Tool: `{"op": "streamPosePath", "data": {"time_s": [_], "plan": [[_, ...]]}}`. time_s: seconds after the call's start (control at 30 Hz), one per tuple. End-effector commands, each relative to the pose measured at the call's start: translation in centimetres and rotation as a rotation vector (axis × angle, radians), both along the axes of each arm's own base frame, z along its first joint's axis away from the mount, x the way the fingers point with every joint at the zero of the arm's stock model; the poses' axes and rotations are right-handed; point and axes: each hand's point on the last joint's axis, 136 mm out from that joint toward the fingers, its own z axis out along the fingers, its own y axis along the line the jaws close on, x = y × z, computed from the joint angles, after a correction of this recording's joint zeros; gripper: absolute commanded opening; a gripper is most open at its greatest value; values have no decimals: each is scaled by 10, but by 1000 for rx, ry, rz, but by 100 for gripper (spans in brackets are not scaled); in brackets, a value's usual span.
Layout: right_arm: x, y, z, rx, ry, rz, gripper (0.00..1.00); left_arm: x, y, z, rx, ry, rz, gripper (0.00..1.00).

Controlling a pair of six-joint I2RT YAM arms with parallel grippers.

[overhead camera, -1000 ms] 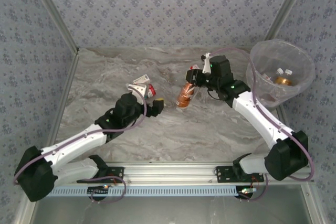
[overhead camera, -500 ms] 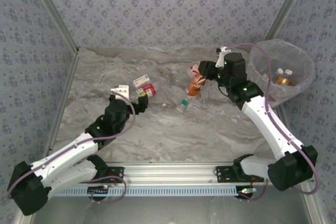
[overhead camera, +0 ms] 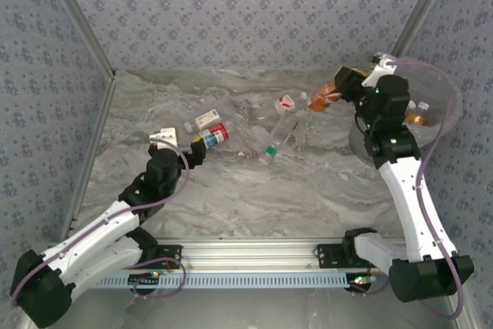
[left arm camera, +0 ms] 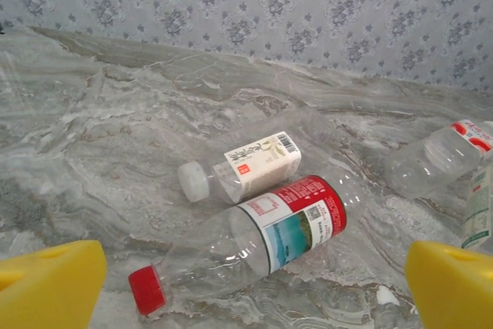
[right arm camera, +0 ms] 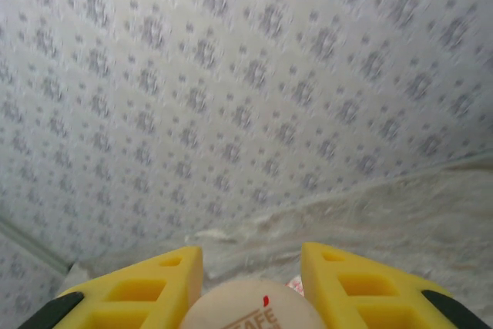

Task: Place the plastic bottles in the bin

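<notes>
Just left of the bin (overhead camera: 447, 105), holding the copper-brown bottle (overhead camera: 323, 100) in the shut jaws of the right gripper (overhead camera: 341, 88); at least two bottles (overhead camera: 420, 119) already inside, four bottles (overhead camera: 216, 135) on the surface (overhead camera: 254, 190) well left of it, near the wide-open, empty jaws of the left gripper (overhead camera: 197, 146).

The left gripper (left arm camera: 248, 289) stands wide, its yellow fingertips (left arm camera: 46, 283) at the lower corners; beyond them on the marble bench (left arm camera: 85, 136) lies a red-capped bottle (left arm camera: 254, 244), a white-capped bottle (left arm camera: 243, 169) just behind it; a third clear bottle (left arm camera: 431, 163) lies farther right.
</notes>
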Motion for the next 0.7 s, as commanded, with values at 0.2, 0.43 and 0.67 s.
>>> {"op": "streamPosePath", "data": {"time_s": [0.2,0.43,0.67], "plan": [[-24,-50,57,-87,-106,-124,0,1,20,-8,-68,31,92,99],[-32,-83,75,-170,-142,-208,0,1,24,-13,-79,40,114,99],[-42,-134,76,-185,-117,-376,0,0,26,-15,-87,49,122,99]]}}
